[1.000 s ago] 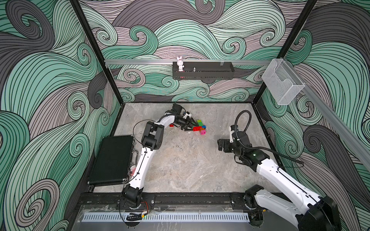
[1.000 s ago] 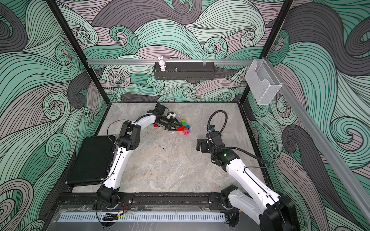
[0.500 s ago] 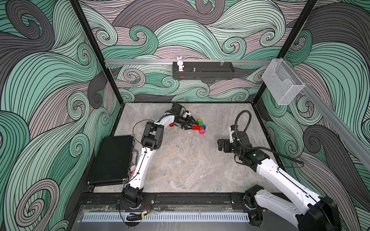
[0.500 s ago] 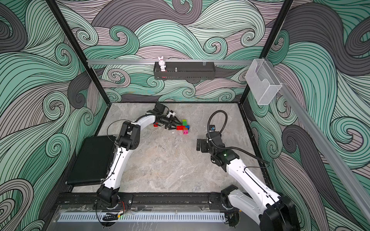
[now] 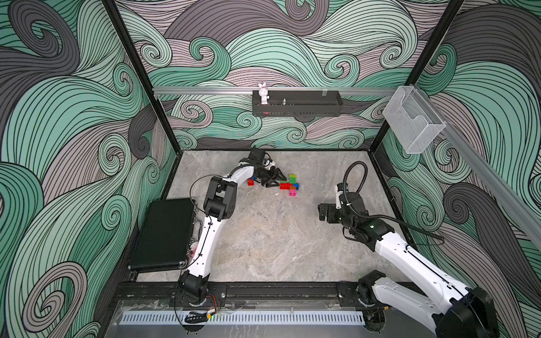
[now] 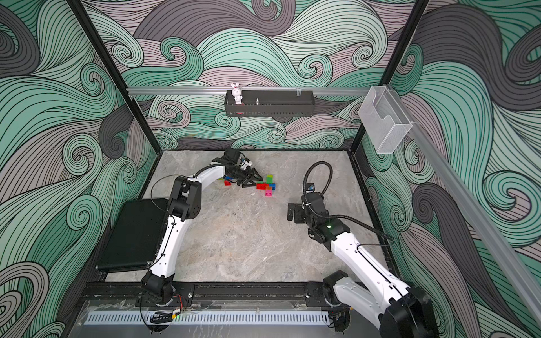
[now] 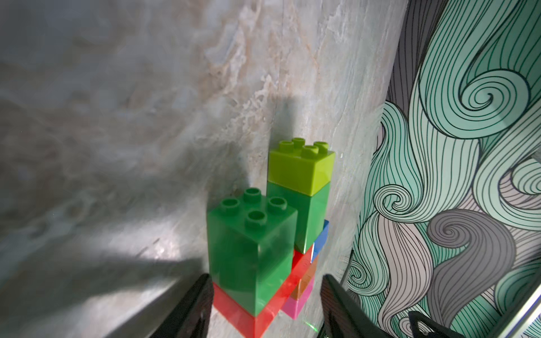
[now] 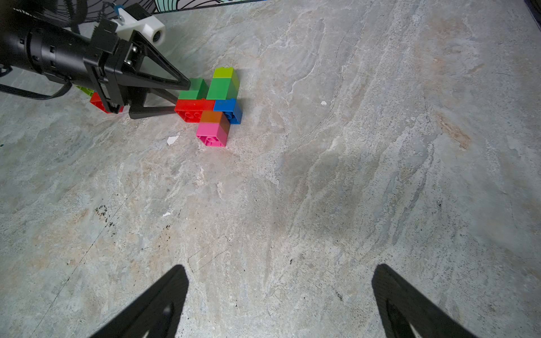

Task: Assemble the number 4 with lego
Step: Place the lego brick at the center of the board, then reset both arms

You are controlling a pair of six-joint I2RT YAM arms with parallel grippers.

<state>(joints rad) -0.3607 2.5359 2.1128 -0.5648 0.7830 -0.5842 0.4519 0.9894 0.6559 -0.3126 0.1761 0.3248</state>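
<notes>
The lego is a flat cluster point(image 5: 289, 185) on the stone floor near the back. In the right wrist view it shows a lime brick point(image 8: 224, 72), two dark green bricks point(image 8: 222, 87), a red brick point(image 8: 193, 106), and blue point(image 8: 229, 108), orange point(image 8: 213, 117) and pink point(image 8: 210, 133) bricks. My left gripper point(image 5: 279, 181) point(image 6: 257, 182) point(image 7: 265, 278) is open at the cluster's left end. Its fingers straddle the red brick point(image 7: 248, 317) and the dark green brick point(image 7: 248, 248), with a gap on one side. My right gripper point(image 5: 322, 211) point(image 8: 280, 267) hangs open over bare floor to the right, holding nothing.
A loose red brick point(image 5: 251, 182) point(image 8: 101, 104) and a lime one point(image 8: 85, 90) lie under the left arm. A black case point(image 5: 164, 234) lies at the left edge. A wall shelf point(image 5: 295, 106) carries a white rabbit point(image 5: 263, 93). A clear bin point(image 5: 412, 123) hangs on the right wall.
The left jaws have widened a little at the end of the brick cluster. The right arm has not moved.
</notes>
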